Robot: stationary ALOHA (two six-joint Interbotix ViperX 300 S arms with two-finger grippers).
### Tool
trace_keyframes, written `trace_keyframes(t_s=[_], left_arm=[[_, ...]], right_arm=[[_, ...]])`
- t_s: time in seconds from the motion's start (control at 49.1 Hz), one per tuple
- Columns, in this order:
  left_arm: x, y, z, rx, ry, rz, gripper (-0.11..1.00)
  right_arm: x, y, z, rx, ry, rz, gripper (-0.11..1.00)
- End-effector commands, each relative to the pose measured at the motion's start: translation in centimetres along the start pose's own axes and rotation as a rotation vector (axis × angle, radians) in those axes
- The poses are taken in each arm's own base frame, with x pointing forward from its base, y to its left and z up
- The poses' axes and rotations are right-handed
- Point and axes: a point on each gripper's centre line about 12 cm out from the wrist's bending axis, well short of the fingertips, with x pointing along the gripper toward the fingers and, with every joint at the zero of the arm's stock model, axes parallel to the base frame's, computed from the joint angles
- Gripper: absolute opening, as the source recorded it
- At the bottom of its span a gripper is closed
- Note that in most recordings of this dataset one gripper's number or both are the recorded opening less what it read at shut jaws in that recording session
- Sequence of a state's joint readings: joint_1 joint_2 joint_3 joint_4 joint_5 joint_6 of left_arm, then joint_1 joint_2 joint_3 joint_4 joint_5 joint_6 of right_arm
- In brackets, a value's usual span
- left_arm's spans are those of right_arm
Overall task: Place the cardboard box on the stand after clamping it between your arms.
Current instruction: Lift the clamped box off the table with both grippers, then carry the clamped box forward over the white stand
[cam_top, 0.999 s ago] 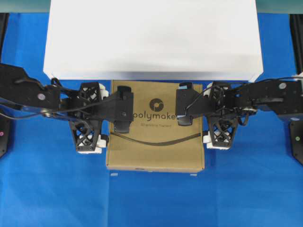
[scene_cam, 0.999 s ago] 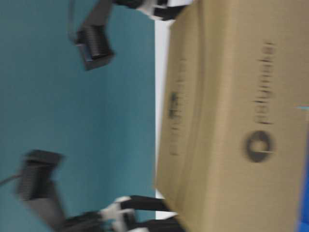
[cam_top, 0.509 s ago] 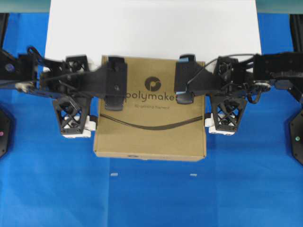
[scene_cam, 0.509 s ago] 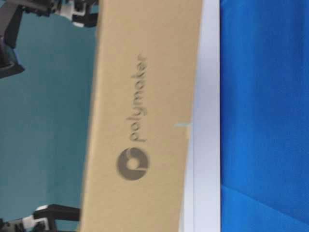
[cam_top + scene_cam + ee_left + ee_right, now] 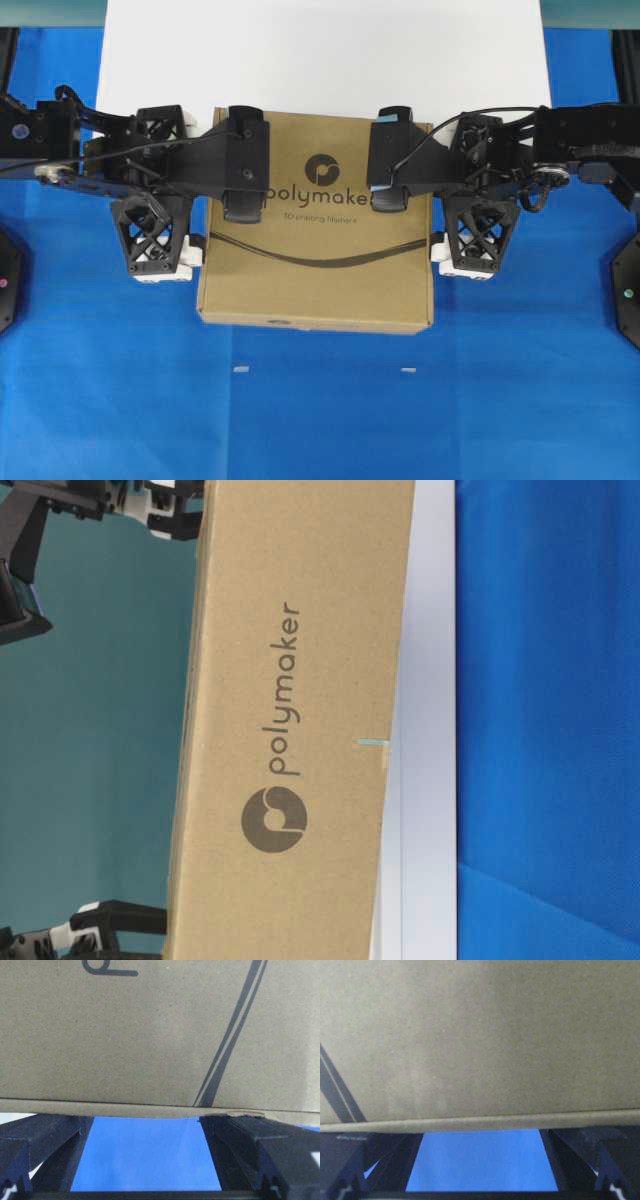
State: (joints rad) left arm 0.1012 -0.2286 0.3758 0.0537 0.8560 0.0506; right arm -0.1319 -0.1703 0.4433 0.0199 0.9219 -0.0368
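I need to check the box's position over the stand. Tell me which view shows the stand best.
The overhead exterior view: the white stand shows its broad top, with the cardboard box overlapping its near edge. The table-level view shows only a thin white strip beside the box. Neither wrist view clearly shows it.

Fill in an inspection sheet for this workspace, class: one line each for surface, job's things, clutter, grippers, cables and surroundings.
Surface: blue cloth covers the table.
Job's things: cardboard box held off the cloth between the two arms, its far edge over the white stand; not set down yet.
Clutter: two small white marks on the cloth in front of the box; nothing else seen.
Grippers: left gripper and right gripper press the box's sides, open wide, fingers under its edge.
Cables: black cables run along both arms.
Surroundings: teal backdrop behind the stand.
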Motion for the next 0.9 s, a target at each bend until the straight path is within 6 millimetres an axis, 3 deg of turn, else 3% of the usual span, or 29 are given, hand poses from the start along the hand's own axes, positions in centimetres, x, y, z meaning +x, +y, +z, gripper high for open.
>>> trace_keyframes(t_s=[0.0,0.183,0.326,0.713,0.876], left_arm=[[-1.2,1.4,3.3,-0.056,-0.165,0.024,0.82],[-1.1,2.4,3.1,-0.069,-0.172,0.044,0.82],[-0.7,3.7,2.9,-0.057,-0.177,0.07,0.82],[0.7,5.1,3.9,-0.038,-0.175,0.091,0.82],[0.5,5.3,5.0,-0.018,-0.207,0.1,0.82]], right_arm=[[-4.5,0.1,5.8,0.036,-0.289,0.011,0.97],[-4.7,-0.1,6.2,0.016,-0.335,0.003,0.97],[-4.5,-1.6,6.1,0.022,-0.335,-0.022,0.97],[-4.6,-4.3,6.5,-0.026,-0.357,-0.078,0.97],[-3.7,-5.2,6.4,-0.031,-0.333,-0.089,0.97]])
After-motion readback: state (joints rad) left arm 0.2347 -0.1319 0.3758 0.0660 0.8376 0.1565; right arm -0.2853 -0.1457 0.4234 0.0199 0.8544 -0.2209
